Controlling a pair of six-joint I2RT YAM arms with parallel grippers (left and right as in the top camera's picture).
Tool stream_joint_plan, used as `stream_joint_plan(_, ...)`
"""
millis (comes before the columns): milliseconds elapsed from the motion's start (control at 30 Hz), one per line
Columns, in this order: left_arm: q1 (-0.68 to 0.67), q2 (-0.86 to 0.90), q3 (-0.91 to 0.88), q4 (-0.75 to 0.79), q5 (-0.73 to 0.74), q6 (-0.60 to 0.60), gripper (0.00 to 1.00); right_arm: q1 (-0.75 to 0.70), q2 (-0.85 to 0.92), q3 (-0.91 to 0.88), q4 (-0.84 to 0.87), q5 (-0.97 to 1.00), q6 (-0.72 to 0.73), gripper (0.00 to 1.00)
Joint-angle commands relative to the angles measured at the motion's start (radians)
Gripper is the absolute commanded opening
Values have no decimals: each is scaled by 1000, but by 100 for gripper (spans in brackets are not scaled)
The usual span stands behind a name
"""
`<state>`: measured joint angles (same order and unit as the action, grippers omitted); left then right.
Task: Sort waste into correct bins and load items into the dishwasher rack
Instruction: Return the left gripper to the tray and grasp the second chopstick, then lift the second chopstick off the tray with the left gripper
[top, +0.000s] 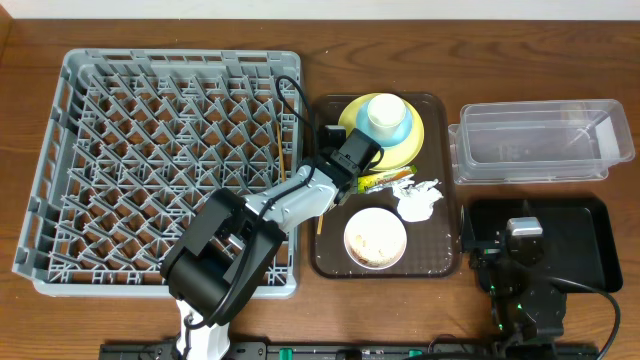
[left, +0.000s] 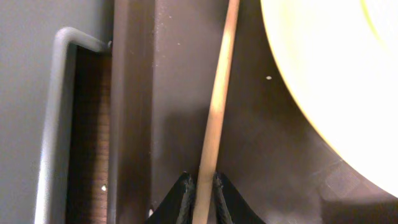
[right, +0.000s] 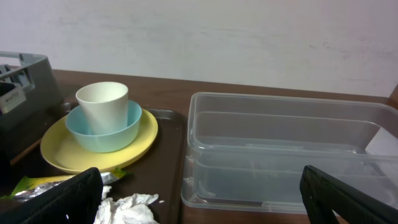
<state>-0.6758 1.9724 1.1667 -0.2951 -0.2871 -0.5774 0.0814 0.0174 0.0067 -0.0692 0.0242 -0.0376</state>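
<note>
My left gripper (left: 200, 180) (top: 332, 137) is slightly open around a thin wooden chopstick (left: 217, 106), low over the left side of the brown tray (left: 134, 93), beside the yellow plate (left: 329, 74) (top: 352, 112). Another chopstick (top: 280, 150) lies in the grey dishwasher rack (top: 70, 150). On the plate stands the light blue bowl (top: 398, 130) (right: 102, 134) with a pale cup inside. The snack wrapper (top: 385, 180), the napkin (top: 418, 200) and the white bowl (top: 375, 237) with food scraps lie on the tray. Over the black tray (top: 590, 230), my right gripper (top: 522, 225) (right: 200, 171) stands open and empty, facing the clear tub (right: 286, 155) (top: 535, 145).
The rack's grey rim (left: 56, 124) runs close to the brown tray's left edge, with a narrow strip of wooden table (left: 90, 124) between them. A short length of stick (top: 319, 222) shows at the tray's left rim below my left arm.
</note>
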Motion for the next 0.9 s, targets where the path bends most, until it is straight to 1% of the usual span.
stream_joint_plan(0,3,-5,2,-9,40,-7,16,0,-2,-1,-3,-3,-8,99)
stream_joint_plan(433,3,-5,2,-10,43,8,17,0,-2,-1,-3,-3,-8,99)
stream_joint_plan(467,3,-5,2,-10,50,12,22,0,-2,-1,-3,-3,-8,99)
stream_joint_plan(600,11,-5,13,-1,146,109,23,0,-2,-1,-3,-3,-8,99)
stream_joint_plan(667,19,-5,22,-2,176,135,23,0,-2,-1,-3,-3,-8,99)
stream_joint_plan(867,55,-5,23,-14,183,140,22,0,-2,-1,-3,-3,-8,99)
